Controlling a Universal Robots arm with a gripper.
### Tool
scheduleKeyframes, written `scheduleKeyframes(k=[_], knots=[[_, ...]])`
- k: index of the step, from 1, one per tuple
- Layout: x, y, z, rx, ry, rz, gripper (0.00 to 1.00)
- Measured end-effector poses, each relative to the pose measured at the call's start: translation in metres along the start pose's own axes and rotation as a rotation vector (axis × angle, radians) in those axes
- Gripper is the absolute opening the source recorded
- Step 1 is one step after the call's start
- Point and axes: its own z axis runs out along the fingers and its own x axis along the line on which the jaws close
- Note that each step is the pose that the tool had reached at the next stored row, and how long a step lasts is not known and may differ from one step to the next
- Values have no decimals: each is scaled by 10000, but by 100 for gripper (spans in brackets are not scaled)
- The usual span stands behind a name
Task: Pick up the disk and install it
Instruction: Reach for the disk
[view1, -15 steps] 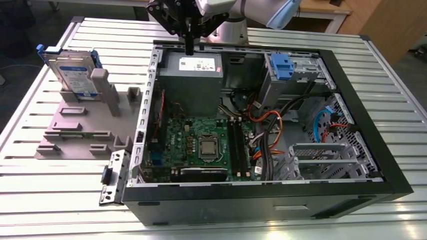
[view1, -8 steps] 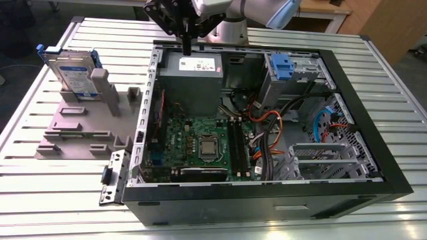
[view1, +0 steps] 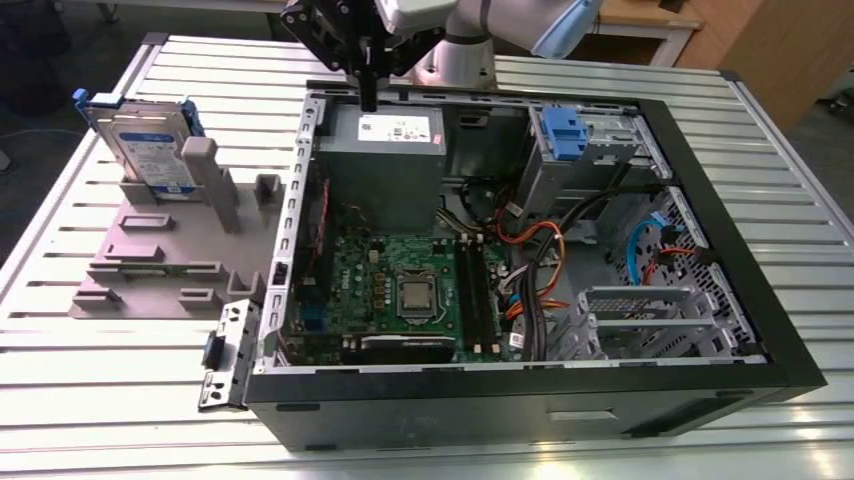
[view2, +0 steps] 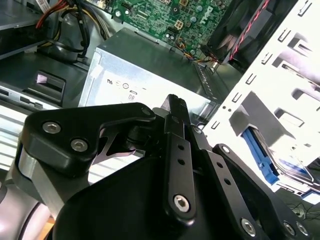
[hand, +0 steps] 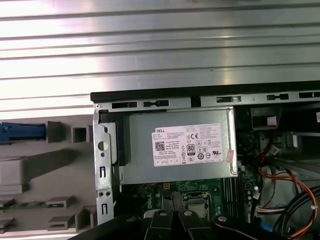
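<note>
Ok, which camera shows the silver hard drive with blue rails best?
The exterior view: the silver hard drive stands upright in the grey holder, label visible. The first wrist view catches its blue edge; the second, a partly hidden corner.

The exterior view overlooks the whole computer case (view1: 534, 395) from above; both wrist views closely share its power supply (hand: 177, 147).
</note>
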Motion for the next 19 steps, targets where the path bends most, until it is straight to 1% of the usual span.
scheduleKeyframes(k=[11,19], knots=[[43,-3,10,1,23,1,11],[70,-6,19,4,52,2,11]])
